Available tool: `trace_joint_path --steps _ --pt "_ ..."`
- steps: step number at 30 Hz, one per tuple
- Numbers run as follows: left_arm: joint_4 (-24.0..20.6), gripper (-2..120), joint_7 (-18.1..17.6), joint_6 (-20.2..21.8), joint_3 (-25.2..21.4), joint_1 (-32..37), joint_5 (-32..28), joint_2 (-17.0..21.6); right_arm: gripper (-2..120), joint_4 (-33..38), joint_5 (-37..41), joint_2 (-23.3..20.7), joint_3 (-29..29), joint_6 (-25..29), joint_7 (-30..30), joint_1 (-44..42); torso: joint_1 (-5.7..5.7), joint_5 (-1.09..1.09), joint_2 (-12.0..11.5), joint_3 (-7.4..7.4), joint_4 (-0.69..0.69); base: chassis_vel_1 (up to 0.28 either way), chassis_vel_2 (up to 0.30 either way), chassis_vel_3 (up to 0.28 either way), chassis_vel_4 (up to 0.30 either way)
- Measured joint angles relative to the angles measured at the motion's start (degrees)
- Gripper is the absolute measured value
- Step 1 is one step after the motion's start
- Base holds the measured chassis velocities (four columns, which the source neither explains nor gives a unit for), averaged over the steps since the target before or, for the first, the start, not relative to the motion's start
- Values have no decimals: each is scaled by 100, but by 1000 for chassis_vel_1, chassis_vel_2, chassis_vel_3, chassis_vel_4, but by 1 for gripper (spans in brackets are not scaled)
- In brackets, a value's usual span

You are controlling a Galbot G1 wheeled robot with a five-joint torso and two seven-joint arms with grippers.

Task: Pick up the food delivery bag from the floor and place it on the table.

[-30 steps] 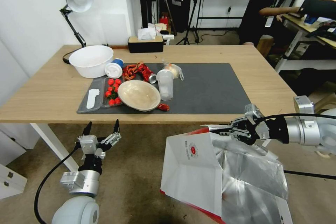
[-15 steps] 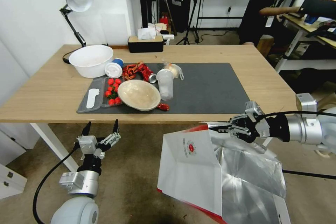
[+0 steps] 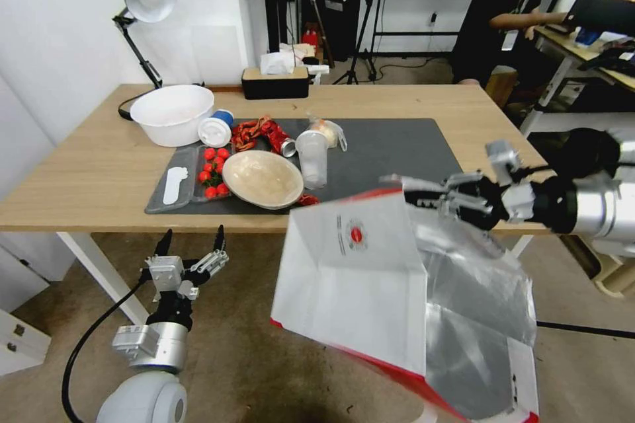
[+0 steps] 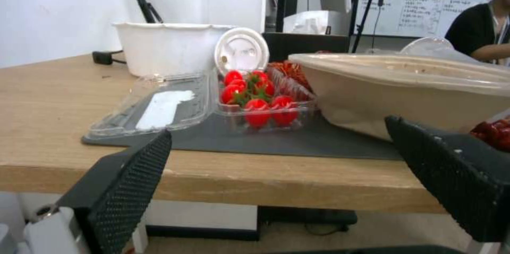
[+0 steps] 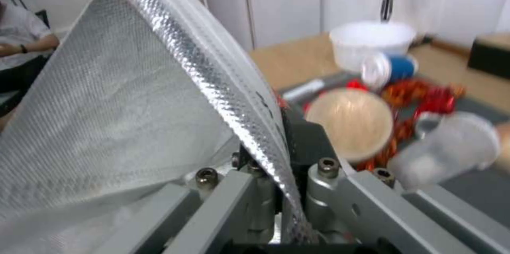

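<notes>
Above floor (image 3: 264, 357) — bag (image 3: 357, 291) under right pincer (image 3: 423, 195)

1. Bag (image 3: 350, 291): smooth matt white paper outside with red edging; crinkled, shiny silver foil lining (image 5: 106, 98) with a fine embossed grain.
2. Table (image 3: 86, 172): light wood-look top, matt; dark grey mat (image 3: 397, 158), flat and dull.
3. Right gripper (image 3: 423, 193): bare grey metal links with bolt heads.
4. Left gripper (image 4: 281, 190): black fingers (image 4: 133, 182) with a rough dimpled surface.
5. Floor (image 3: 245, 337): mottled brown, hard and smooth.
6. Tomato box (image 4: 212, 102): clear glossy plastic.
</notes>
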Motion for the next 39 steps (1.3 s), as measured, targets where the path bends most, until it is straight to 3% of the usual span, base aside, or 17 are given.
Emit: trace_joint_path --steps 11,15,17,18,24,33,39 --pt "2 100 9 2 15 0 7 3 0 -167 849 101 166 -55 726 1190 -1 -1 -4 -2 0 0 0 0 0" --pt "2 100 15 3 27 3 19 -3 0 -235 1022 163 234 -88 1409 1457 -2 0 -5 -3 0 0 0 0 0" --pt "0 100 19 4 32 8 28 -8 0 -236 1090 236 383 -209 2082 1539 -3 0 -6 -3 0 0 0 0 0" --pt "0 100 19 4 32 8 28 -8 0 -236 1090 236 383 -209 2082 1539 -3 0 -6 -3 0 0 0 0 0" --pt "-5 100 24 5 35 24 49 -15 0 -174 1280 469 515 -449 3612 1652 -3 0 -8 -4 0 0 0 0 0" --pt "-5 100 30 5 48 41 89 -45 0 85 1297 867 219 -360 4816 1672 -4 0 -9 -5 0 0 0 0 0" --pt "-5 100 31 3 48 50 99 -58 0 134 1396 1053 17 -302 5195 1840 -4 -1 -9 -6 0 0 0 0 0"
